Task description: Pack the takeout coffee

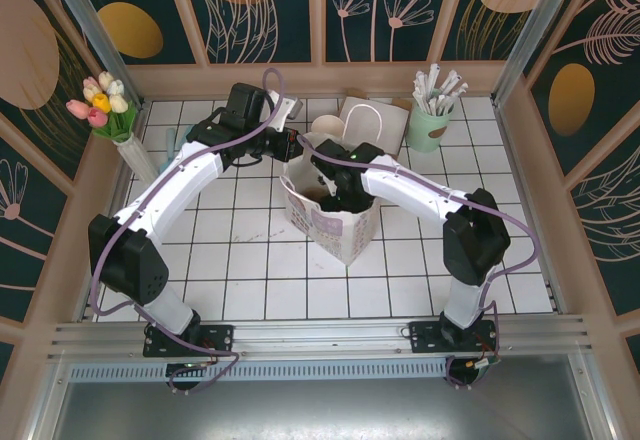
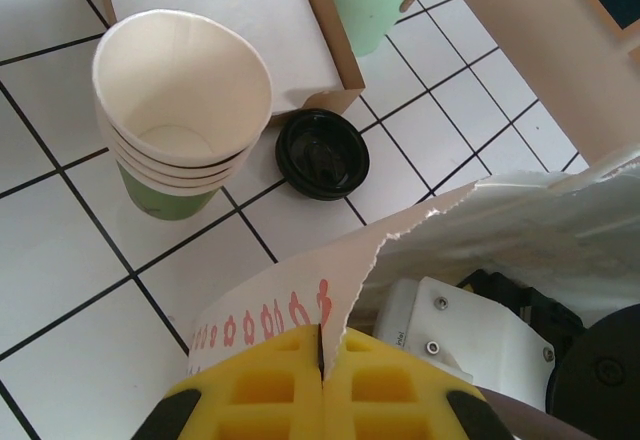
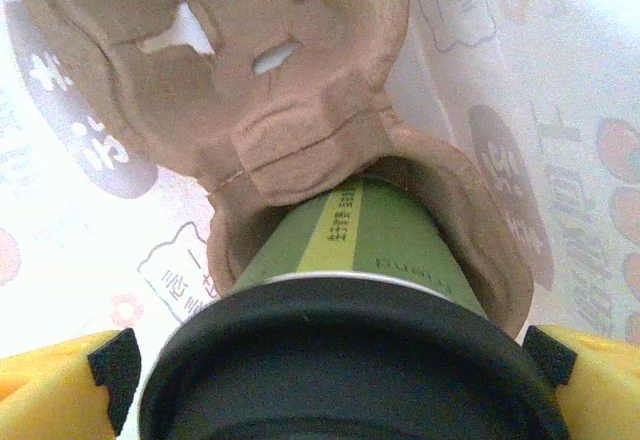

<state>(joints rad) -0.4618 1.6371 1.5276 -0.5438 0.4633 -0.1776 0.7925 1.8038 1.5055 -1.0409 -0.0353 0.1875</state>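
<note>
**Coffee down in the bag, left tool holding the rim**

From the overhead camera, at my far left, around 10 o'clock on the tabletop (image 1: pixel 250 280), a bunch of tulips (image 1: pixel 100 102) stands in a pale vase.

The left tool (image 2: pixel 322 365) is closed on the torn top edge of the white paper bag (image 1: pixel 345 230), its yellow fingers pressed together with the paper pinched between them. On its wrist camera, a stack of cream-white cups (image 2: pixel 185 110) stands at 10 o'clock. A loose black lid (image 2: pixel 322 153) lies flat on the tiles at 12 o'clock, just beside the stack. A cardboard tray (image 2: pixel 322 55) sits just behind the lid.

The bag stands upright at mid-tabletop, and the right arm reaches down into its mouth. On the right wrist camera, the takeout coffee (image 3: pixel 390 240) sits inside the bag, tilted, with its base in a pocket of a brown pulp cup carrier (image 3: pixel 300 80). The right tool (image 3: pixel 330 385) is spread apart, with one yellow finger on each side of the cup's black top, at 8 and 4 o'clock. I cannot tell if the pads touch the top.

At 1 o'clock from the bag stands the mint-green cup of wrapped straws (image 1: pixel 428 125).
</note>
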